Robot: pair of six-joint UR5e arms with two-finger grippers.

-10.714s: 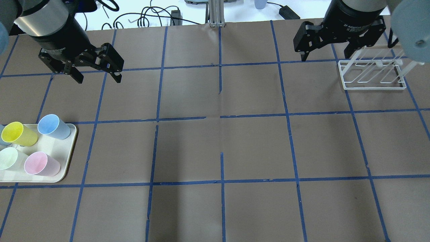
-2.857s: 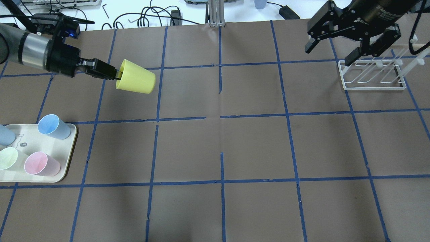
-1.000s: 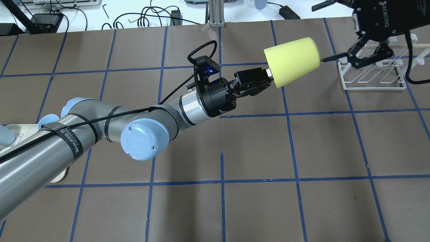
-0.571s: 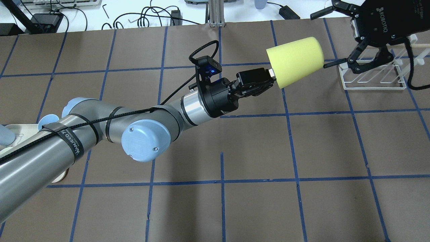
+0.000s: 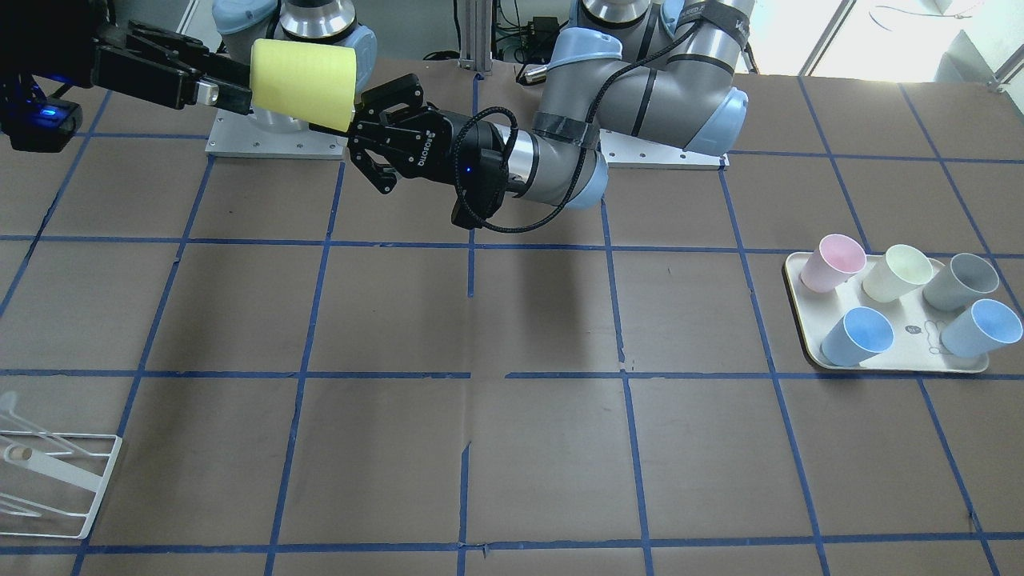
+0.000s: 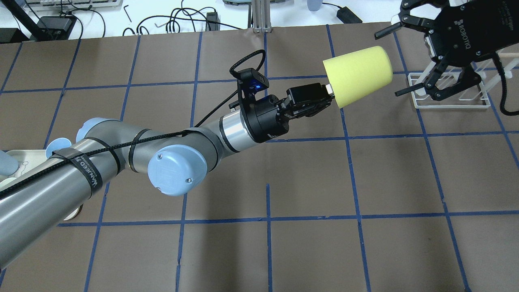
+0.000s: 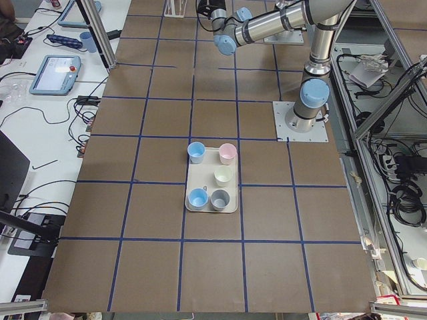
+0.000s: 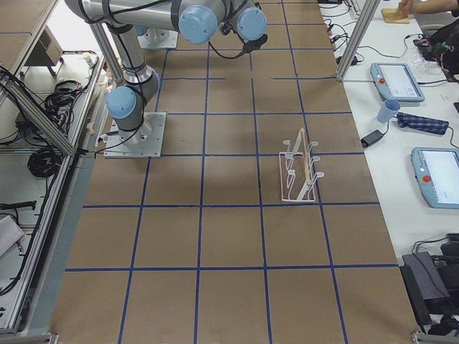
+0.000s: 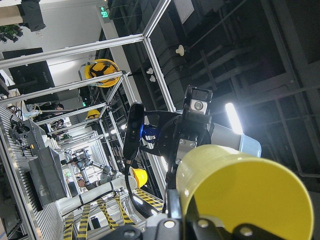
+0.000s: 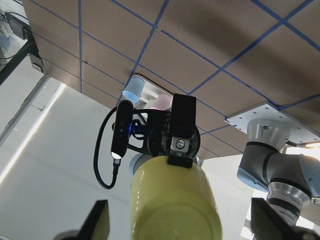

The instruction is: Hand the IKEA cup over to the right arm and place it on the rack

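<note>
The bright yellow IKEA cup (image 6: 359, 75) hangs on its side in the air over the far right of the table, closed end toward the right arm. My left gripper (image 6: 329, 92) is shut on its rim; this shows in the front view (image 5: 354, 124) too. My right gripper (image 6: 387, 65) is open, with one finger on each side of the cup's (image 10: 172, 200) closed end, both clear of it. The white wire rack (image 6: 446, 104) stands on the table under the right gripper. The left wrist view shows the cup (image 9: 245, 190) close up.
A cream tray (image 5: 896, 364) at the robot's left holds a pink cup (image 5: 832, 262), a pale cream cup (image 5: 896, 272), a grey cup (image 5: 960, 280) and two blue ones. The left arm (image 6: 121, 154) stretches high across the table's middle. Cables lie beyond the far edge.
The left arm lifted the yellow cup off the tray and carried it across to the right. In the last second the right gripper moved so that its open fingers straddle the cup's closed end.
</note>
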